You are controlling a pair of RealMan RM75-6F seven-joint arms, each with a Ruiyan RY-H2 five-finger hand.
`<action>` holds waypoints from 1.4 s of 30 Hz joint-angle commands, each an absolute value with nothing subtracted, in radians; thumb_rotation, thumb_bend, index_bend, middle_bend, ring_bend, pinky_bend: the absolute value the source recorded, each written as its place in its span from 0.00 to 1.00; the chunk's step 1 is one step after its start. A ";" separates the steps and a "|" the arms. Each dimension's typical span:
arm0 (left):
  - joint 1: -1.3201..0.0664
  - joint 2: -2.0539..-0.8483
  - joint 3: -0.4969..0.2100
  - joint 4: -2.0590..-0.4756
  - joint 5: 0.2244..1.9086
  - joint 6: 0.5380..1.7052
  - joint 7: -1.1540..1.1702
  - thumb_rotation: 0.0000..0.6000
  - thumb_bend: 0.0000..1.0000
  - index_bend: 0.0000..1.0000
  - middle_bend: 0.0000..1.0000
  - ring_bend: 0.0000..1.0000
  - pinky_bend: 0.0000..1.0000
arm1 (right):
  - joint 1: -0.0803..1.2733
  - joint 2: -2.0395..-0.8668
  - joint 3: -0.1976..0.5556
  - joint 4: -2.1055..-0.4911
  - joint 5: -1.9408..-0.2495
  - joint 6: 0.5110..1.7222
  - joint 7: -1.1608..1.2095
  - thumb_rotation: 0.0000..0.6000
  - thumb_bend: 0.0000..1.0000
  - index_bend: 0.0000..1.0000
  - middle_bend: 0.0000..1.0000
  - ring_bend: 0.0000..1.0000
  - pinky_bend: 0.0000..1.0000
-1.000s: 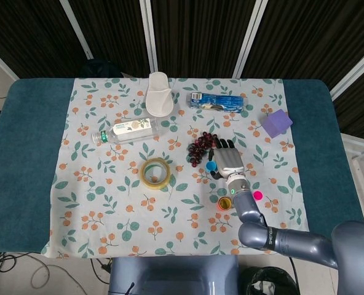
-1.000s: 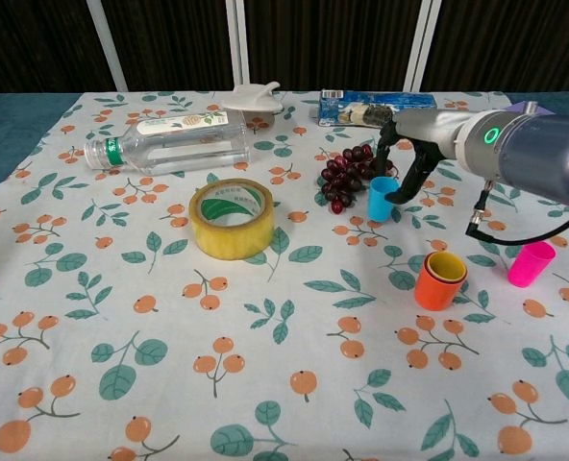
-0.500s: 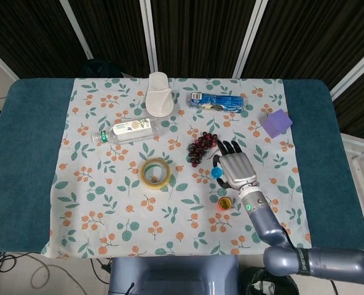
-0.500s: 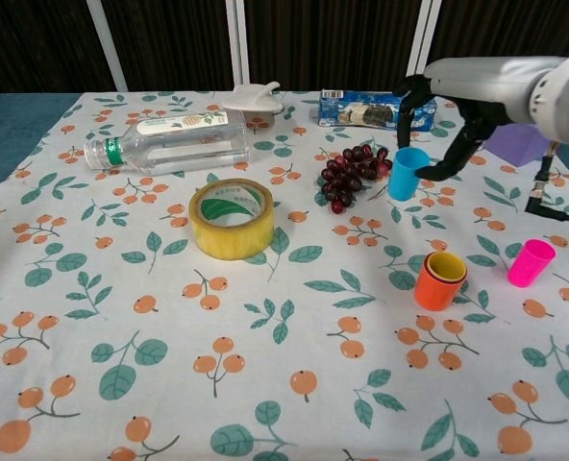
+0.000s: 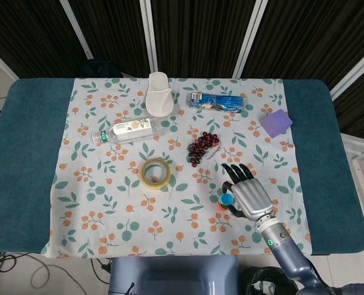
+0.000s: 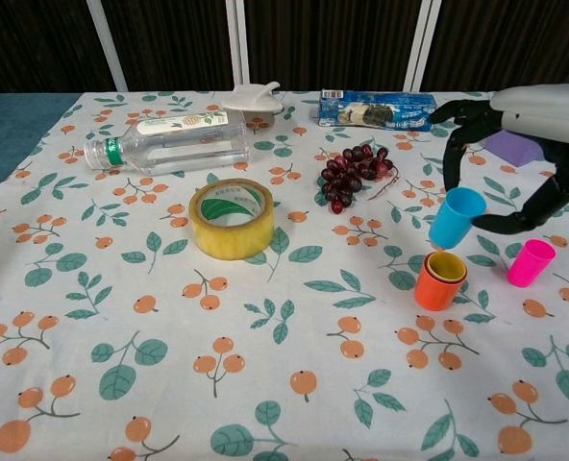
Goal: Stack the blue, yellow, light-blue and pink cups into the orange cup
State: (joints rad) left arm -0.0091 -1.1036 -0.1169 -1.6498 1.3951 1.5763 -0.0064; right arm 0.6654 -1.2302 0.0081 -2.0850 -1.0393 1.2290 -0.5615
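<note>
right robot hand: the right robot hand (image 6: 525, 154) has the light-blue cup (image 6: 456, 217) clamped in its fingers, tilted, up off the bench (image 6: 150, 384)
light-blue cup: hanging just above and behind the orange cup (image 6: 436, 283)
orange cup: standing on the cloth, yellow cup (image 6: 447, 266) already nested inside
pink cup (image 6: 530, 263): upright, just right of the orange one
other stuff: grapes (image 6: 350, 175), tape roll (image 6: 231, 218), bottle (image 6: 169, 141) lying on its side
left robot hand: doesn't show in either view
</note>
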 commanded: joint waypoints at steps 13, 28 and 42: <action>-0.008 -1.105 -0.117 -1.648 1.395 1.579 -0.004 1.00 0.81 0.08 0.00 0.00 0.08 | 0.626 -1.244 0.006 -2.035 -1.051 1.196 -0.515 1.00 0.40 0.49 0.00 0.00 0.00; -0.008 -1.106 -0.116 -1.648 1.397 1.581 0.001 1.00 0.81 0.08 0.00 0.00 0.08 | 0.611 -1.273 0.017 -1.974 -1.022 1.146 -0.485 1.00 0.39 0.43 0.00 0.00 0.00; -0.008 -1.105 -0.116 -1.649 1.398 1.581 0.001 1.00 0.81 0.08 0.00 0.00 0.08 | 0.617 -1.285 0.041 -1.933 -0.950 1.121 -0.507 1.00 0.40 0.08 0.00 0.00 0.00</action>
State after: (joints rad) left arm -0.0076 -1.1046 -0.1164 -1.6488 1.3980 1.5815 0.0007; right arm 0.6158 -1.2891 0.0374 -1.9312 -0.9537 1.1200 -0.5037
